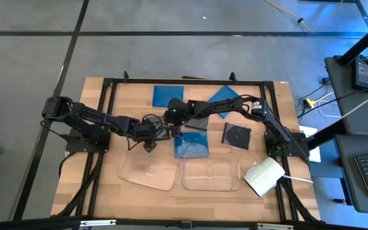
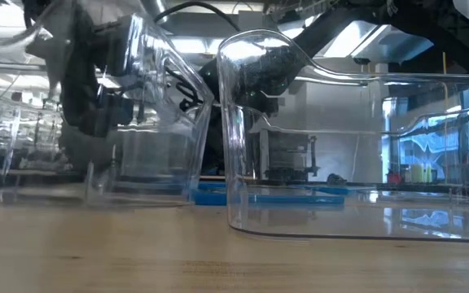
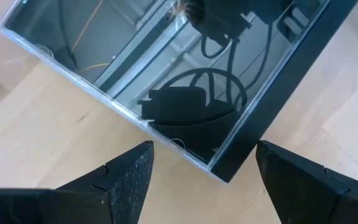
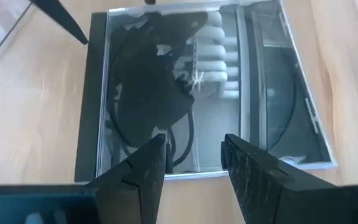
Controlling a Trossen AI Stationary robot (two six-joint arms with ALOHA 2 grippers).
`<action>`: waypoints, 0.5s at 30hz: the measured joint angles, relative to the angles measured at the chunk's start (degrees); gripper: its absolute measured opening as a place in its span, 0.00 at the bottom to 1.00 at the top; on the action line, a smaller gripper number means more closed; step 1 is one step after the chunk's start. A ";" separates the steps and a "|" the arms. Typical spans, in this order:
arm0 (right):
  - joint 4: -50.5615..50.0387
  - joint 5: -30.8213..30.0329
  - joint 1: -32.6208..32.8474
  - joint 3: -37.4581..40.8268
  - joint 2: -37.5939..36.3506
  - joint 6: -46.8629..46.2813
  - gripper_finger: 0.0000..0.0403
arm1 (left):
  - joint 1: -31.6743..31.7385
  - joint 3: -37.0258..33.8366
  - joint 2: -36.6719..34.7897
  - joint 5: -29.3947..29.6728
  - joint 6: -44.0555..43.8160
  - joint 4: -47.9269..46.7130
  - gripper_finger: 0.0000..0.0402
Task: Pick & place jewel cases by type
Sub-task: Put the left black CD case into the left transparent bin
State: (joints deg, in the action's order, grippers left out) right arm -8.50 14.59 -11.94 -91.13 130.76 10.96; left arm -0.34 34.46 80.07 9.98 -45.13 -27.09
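Note:
A black jewel case (image 4: 148, 93) lies flat on the wood between my two grippers, with a second dark case or flap (image 4: 284, 93) showing a disc at its side. My left gripper (image 3: 204, 149) hovers open over one corner (image 3: 219, 171) of it. My right gripper (image 4: 194, 142) is open, its fingertips over the case's right edge. Another black case (image 1: 236, 135) lies to the right. Blue jewel cases lie at the far left (image 1: 168, 94), the far right (image 1: 224, 101) and mid-table (image 1: 191, 145). My right gripper slants down over the black case's right edge. Its fingers hide that spot, so I cannot tell whether they touch the case.
Two clear shallow trays (image 1: 147, 171) (image 1: 211, 174) sit at the table's near side and fill the low view (image 2: 357, 146). A white object (image 1: 264, 177) lies at the near right. A black frame (image 1: 110, 83) borders the table.

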 joint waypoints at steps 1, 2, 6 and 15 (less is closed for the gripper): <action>-0.35 0.01 0.00 0.00 0.00 0.04 0.42 | 0.46 0.00 0.00 -0.97 0.24 -0.02 0.69; -0.63 0.01 0.00 -0.01 0.00 0.12 0.42 | 0.82 0.00 0.00 -1.85 0.40 -0.05 0.69; -0.88 0.02 0.00 -0.04 0.00 0.20 0.42 | 1.03 0.11 0.55 -2.23 0.46 -0.03 0.69; -0.82 -0.18 0.00 -0.04 0.00 -0.24 0.42 | 3.52 0.00 0.55 1.75 -0.04 -1.52 0.69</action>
State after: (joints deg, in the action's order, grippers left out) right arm -9.32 14.41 -11.95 -91.18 130.76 10.73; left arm 3.19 34.46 80.62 11.73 -45.17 -28.61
